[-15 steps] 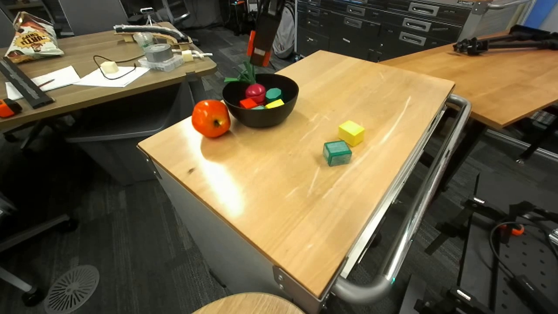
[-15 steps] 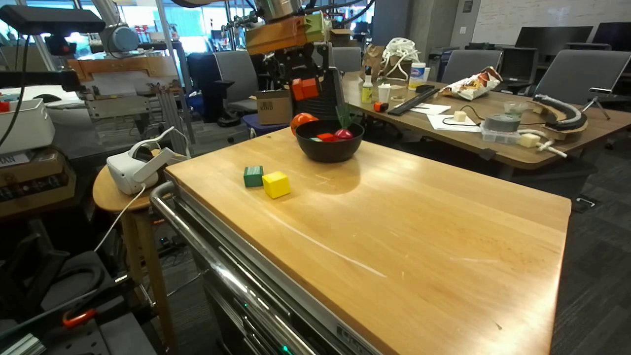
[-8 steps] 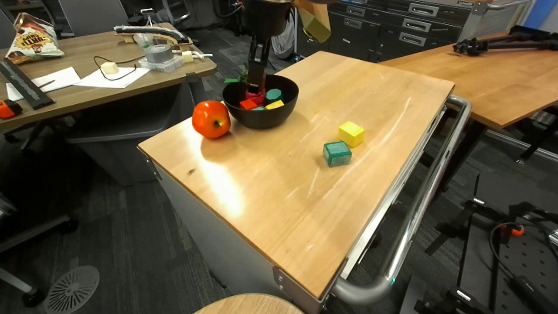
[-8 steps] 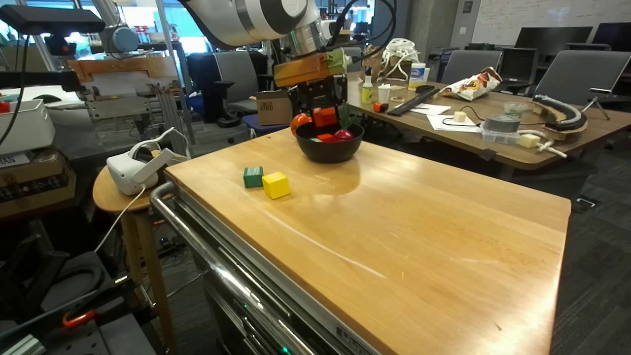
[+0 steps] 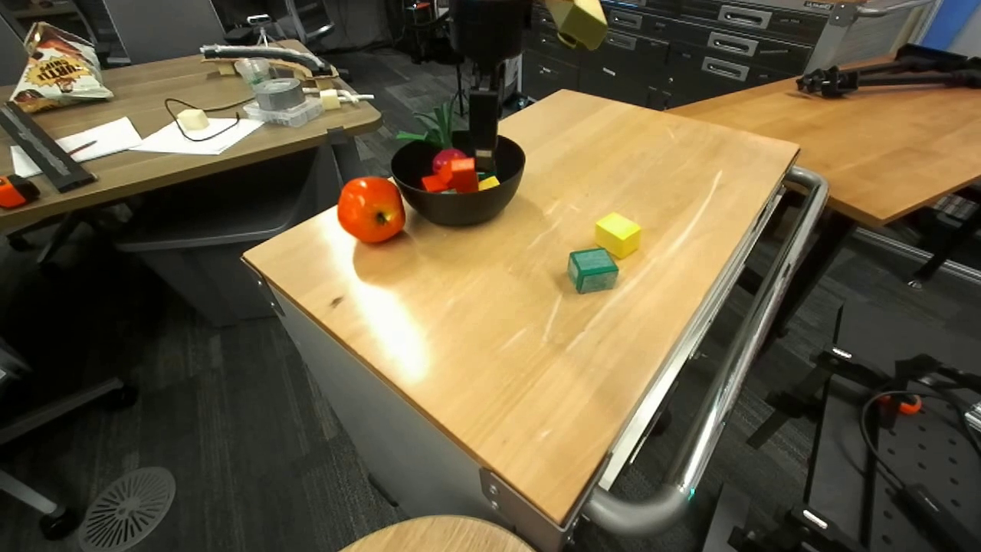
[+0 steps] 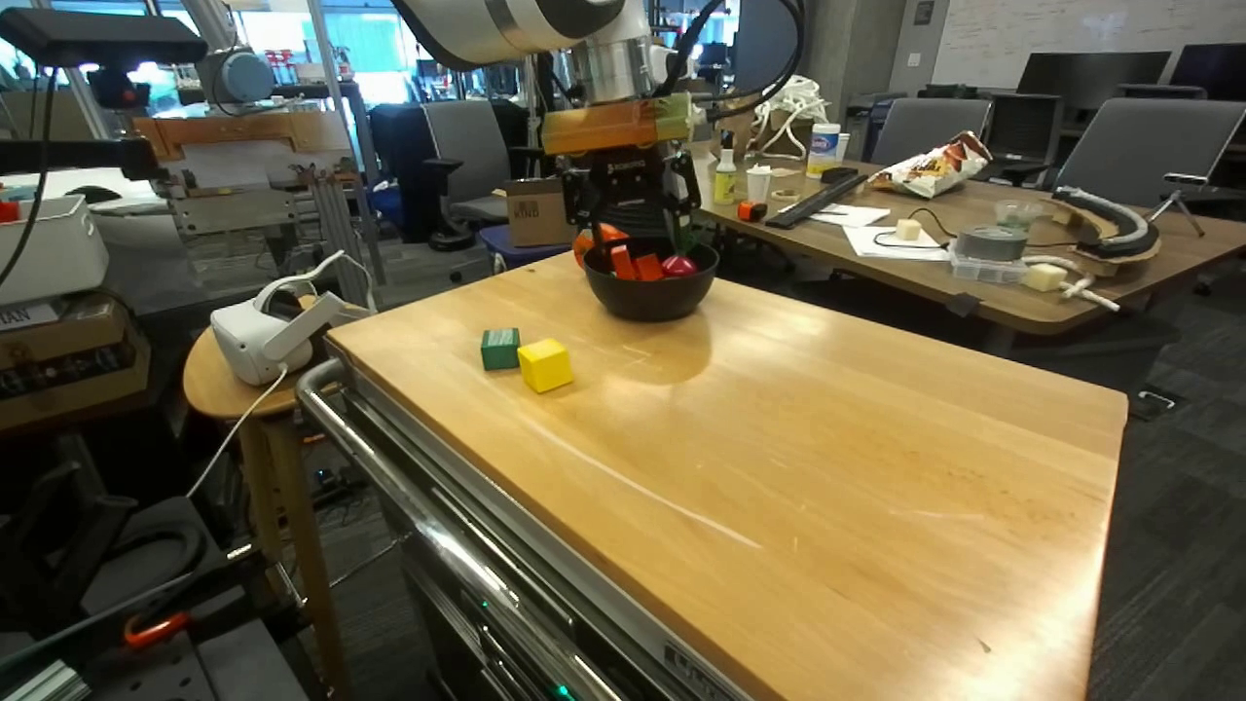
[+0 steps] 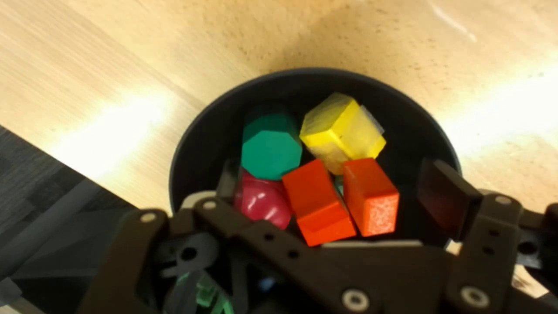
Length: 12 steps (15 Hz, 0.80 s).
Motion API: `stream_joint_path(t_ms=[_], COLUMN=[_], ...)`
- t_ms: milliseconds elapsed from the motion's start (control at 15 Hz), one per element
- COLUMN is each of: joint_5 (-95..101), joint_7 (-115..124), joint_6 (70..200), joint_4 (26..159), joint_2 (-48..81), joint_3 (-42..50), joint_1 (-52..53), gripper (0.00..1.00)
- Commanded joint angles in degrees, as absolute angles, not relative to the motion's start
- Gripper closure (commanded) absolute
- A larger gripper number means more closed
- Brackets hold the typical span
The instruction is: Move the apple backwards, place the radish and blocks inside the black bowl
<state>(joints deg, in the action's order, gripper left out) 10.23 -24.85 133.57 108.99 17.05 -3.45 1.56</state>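
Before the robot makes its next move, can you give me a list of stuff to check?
1. Gripper open: ok, its jaws stand wide apart and grip nothing.
2. Radish in the bowl: ok.
3. Two red blocks in the bowl: ok.
4. Every block in the bowl: not ok, a yellow block and a green block sit on the table.
5. Finger clear of the radish: cannot tell, they overlap in the wrist view.
6. Apple outside the bowl: ok, it sits beside it.
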Motion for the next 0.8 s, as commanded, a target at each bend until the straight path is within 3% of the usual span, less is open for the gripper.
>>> stream_joint_path(t_ms=[0,333,533,600,733], joint_5=[1.90,-5.40,-3.75,-3.88,-3.87], joint_7=[-34.73,-41.18,-33.59,-37.28,-35.28], joint_6=[125.58,117.94,125.80,121.23,124.16], joint_4=[111.57,117.76,123.45,119.22,121.60], joint_2=[10.19,4.30,3.22,5.54,5.43], joint_3=[-5.16,-2.50,-0.88,-1.07,-0.86], joint_1=[-2.63,-4.69,-3.79,-3.86,-3.91], gripper=[0.00,0.00,0.00,0.00,0.00])
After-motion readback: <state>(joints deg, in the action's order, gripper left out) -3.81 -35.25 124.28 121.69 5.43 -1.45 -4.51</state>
